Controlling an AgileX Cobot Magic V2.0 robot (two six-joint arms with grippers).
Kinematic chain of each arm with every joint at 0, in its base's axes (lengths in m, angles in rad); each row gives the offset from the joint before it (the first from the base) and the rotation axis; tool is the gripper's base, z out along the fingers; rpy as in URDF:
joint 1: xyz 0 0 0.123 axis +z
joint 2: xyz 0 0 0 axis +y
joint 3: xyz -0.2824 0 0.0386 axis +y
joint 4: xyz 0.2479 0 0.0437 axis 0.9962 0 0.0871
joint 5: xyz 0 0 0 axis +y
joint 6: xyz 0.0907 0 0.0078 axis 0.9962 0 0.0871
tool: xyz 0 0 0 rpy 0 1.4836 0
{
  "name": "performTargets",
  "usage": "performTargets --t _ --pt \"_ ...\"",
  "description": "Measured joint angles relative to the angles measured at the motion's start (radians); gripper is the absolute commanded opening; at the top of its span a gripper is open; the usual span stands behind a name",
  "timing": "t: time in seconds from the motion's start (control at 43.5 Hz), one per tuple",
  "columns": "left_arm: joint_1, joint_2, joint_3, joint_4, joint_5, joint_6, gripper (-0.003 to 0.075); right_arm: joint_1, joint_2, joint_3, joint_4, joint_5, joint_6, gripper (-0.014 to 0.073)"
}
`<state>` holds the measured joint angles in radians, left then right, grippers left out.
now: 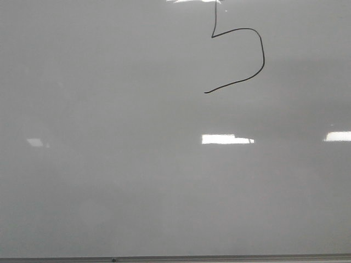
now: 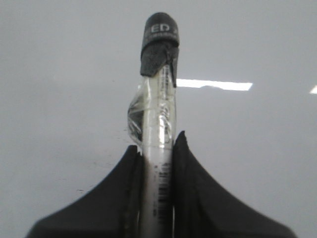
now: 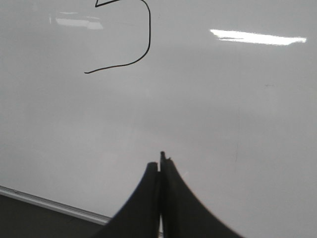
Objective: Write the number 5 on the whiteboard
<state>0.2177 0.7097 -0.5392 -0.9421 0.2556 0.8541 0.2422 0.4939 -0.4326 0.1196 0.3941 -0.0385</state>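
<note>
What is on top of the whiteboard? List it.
On the whiteboard: the number 5 in thin black line, its top cut off by the frame edge, plus light reflections. Nothing else shows.

**Cut off and out of sight**

In the front view the number 5 (image 1: 262, 52) runs out at the upper edge, so the head of its upright stroke is lost in glare. The right wrist view cuts its upper part too. The whiteboard (image 1: 109, 181) overruns every picture. The marker (image 2: 157, 124) disappears between the left gripper (image 2: 157, 148) fingers; its lower end is hidden, and the cap lettering is only partly readable, as "ED".
</note>
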Motion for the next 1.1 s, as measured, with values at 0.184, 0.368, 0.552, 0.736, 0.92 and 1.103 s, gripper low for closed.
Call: performTargets --t 0.184,0.368,0.552,0.736,0.92,1.103 --pt "0.049 0.164 -0.043 -0.029 -0.05 -0.001 -0.002 0.0 0.0 0.0 0.0 -0.002 0.001 -0.0072" --pt "0.051 0.34 -0.128 -0.077 -0.049 0.108 -0.002 0.0 0.0 0.0 0.002 -0.004 0.001 -0.0072" --pt "0.051 0.446 -0.198 -0.392 0.023 0.49 -0.002 0.0 0.0 0.0 0.002 -0.004 0.001 -0.0072" --pt "0.051 0.492 -0.21 -0.718 0.027 0.797 -0.002 0.0 0.0 0.001 0.002 -0.004 0.001 -0.0072" --pt "0.073 0.56 -0.21 -0.816 0.018 0.873 -0.002 0.0 -0.002 0.003 0.002 -0.004 0.001 -0.0072" --pt "0.124 0.639 -0.21 -0.85 0.215 1.006 -0.002 0.0 -0.002 0.002 0.002 -0.004 0.001 -0.0072"
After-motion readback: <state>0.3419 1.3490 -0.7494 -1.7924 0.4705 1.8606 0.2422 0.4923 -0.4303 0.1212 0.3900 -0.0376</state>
